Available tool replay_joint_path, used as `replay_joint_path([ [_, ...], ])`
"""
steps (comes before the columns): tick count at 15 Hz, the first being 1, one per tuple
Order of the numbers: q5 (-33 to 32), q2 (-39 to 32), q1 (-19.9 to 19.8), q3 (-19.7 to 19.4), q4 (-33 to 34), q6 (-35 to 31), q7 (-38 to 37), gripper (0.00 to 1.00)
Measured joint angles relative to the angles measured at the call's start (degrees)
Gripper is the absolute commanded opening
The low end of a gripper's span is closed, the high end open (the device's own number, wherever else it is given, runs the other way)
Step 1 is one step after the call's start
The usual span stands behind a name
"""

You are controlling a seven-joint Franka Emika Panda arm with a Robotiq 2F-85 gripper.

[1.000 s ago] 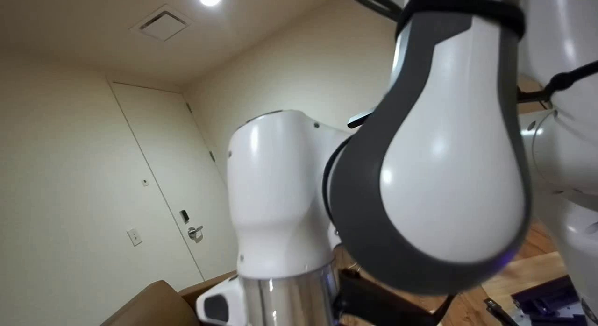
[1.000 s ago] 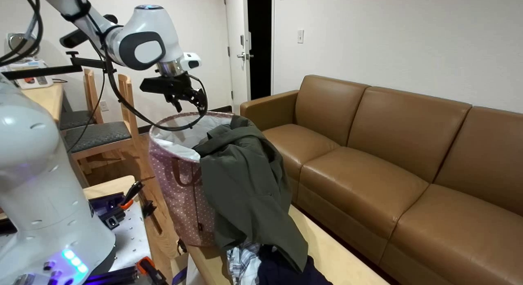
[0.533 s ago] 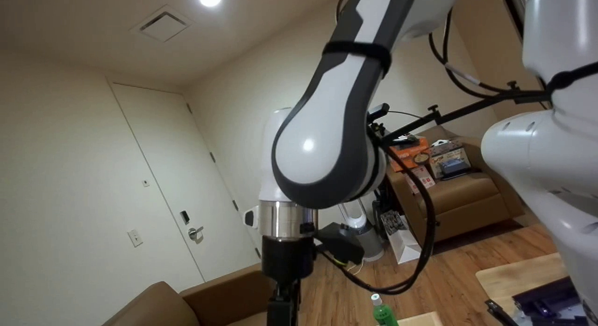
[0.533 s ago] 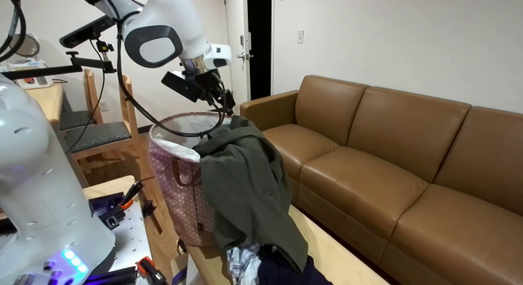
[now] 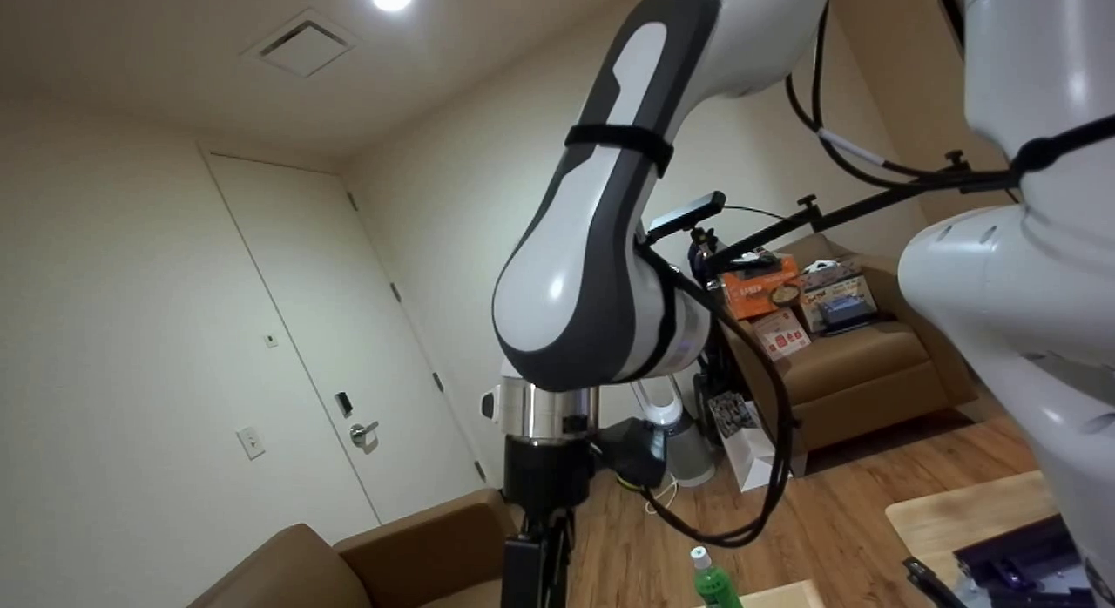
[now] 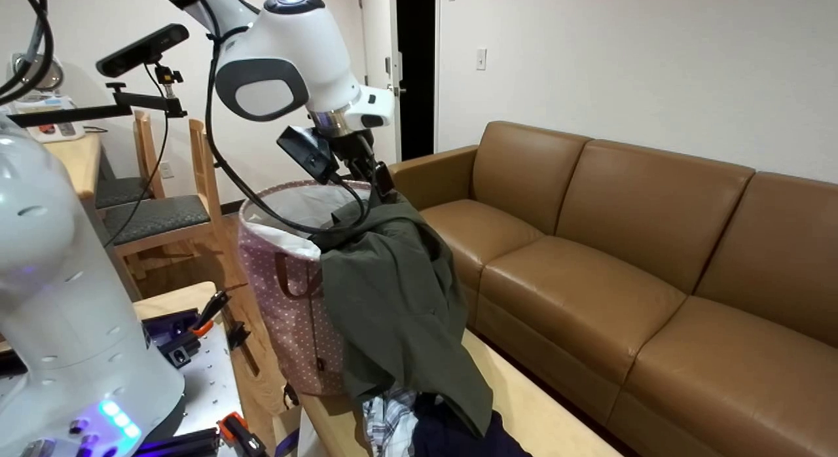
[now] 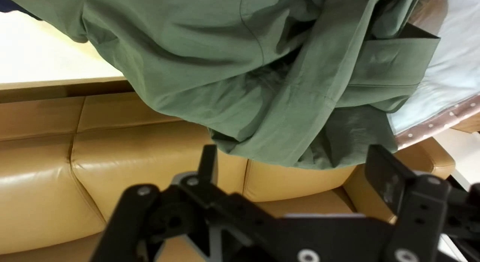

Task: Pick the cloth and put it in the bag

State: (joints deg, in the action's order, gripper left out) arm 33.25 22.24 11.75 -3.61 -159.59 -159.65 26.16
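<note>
My pincer (image 7: pixel 293 157) stood wide open, holding nothing, near the green cloth (image 7: pixel 221 70), which hung over the rim of the bag (image 6: pixel 296 329), partly inside, partly out, while lettering on the orange package (image 5: pixel 754 294) was too blurred to read.

Exterior views up at ceiling (image 5: pixel 192 42) and down at bag (image 6: pixel 301 332), arm (image 5: pixel 557 268) in both — wrist view close above cloth (image 7: pixel 210 67)
</note>
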Motion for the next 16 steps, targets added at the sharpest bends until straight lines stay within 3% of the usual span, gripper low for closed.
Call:
replay_joint_path([
  [3, 8.53, -0.03, 4.26, -2.97, 2.33, -1.65, 0.63, 1.0],
  [8, 25.5, -0.09, 10.33, -14.62, 3.97, 2.93, 6.2, 1.0],
  [11, 26.62, 0.08, 10.17, -18.06, 3.05, 3.06, 8.32, 1.0],
  [16, 27.16, 0.34, 10.25, -18.54, 2.92, 3.02, 8.57, 1.0],
])
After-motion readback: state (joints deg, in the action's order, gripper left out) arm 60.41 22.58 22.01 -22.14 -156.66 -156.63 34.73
